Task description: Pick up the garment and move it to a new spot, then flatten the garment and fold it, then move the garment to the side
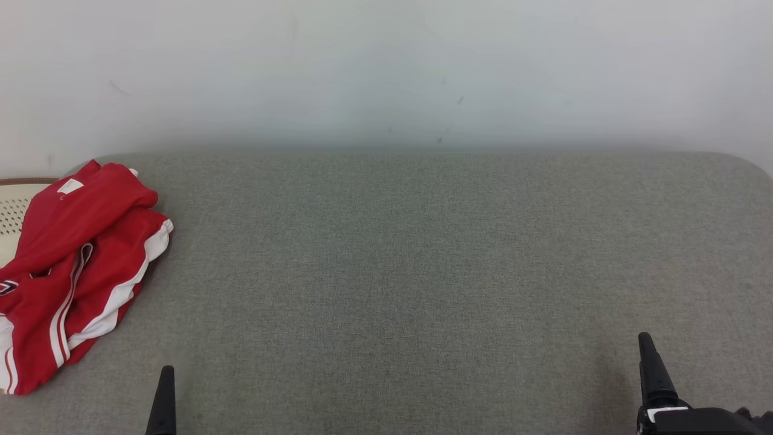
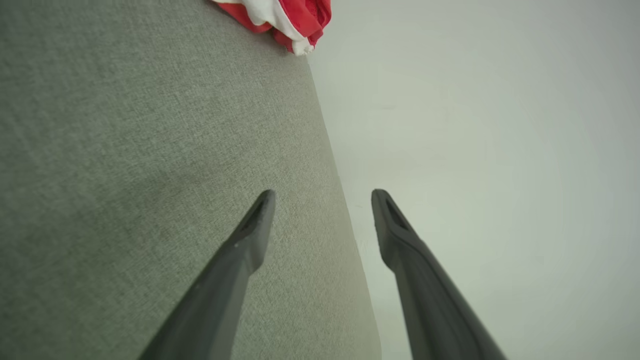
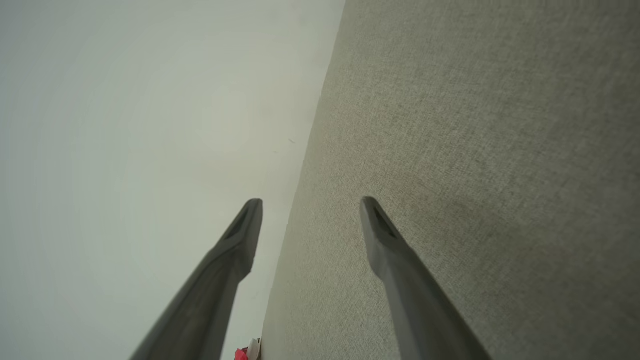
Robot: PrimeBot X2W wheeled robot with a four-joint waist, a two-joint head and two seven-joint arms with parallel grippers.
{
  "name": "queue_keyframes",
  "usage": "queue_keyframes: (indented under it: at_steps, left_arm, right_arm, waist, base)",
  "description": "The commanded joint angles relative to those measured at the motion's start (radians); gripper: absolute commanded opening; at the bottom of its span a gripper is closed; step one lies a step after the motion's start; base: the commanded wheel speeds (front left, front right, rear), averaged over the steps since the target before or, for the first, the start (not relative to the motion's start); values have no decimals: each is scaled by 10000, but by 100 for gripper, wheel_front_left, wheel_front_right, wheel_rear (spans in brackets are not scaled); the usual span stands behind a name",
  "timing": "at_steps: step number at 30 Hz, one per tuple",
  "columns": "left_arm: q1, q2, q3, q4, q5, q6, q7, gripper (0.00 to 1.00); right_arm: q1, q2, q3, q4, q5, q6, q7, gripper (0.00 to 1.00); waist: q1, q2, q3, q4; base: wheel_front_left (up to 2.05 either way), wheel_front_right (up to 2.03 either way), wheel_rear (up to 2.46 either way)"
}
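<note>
Red-and-white garment (image 1: pixel 78 266) sits crumpled at the worktop's (image 1: pixel 423 254) left edge, partly over a pale perforated basket (image 1: pixel 15 208). Left end effector (image 2: pixel 322 197) is open and empty; garment is ahead-left of it, not touching. Right end effector (image 3: pixel 311 205) is open and empty, well apart on the right.
</note>
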Motion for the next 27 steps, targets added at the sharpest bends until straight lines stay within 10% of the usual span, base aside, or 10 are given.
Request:
queue_keyframes:
  at_steps: [1, 27]
  left_arm:
    - [6, 57, -66, -286, 472, 87, -115, 100]
    - [232, 96, -635, -1030, 5604, 1131, -1025, 100]
  right_arm:
    - [-190, -90, 114, -218, -552, 1, -113, 100]
    - [-195, -141, 768, -776, -5873, 3, -1026, 100]
  waist:
    - [0, 0, -3, -1]
    - [0, 0, -21, 25]
  base:
    - [0, 0, 0]
    - [0, 0, 0]
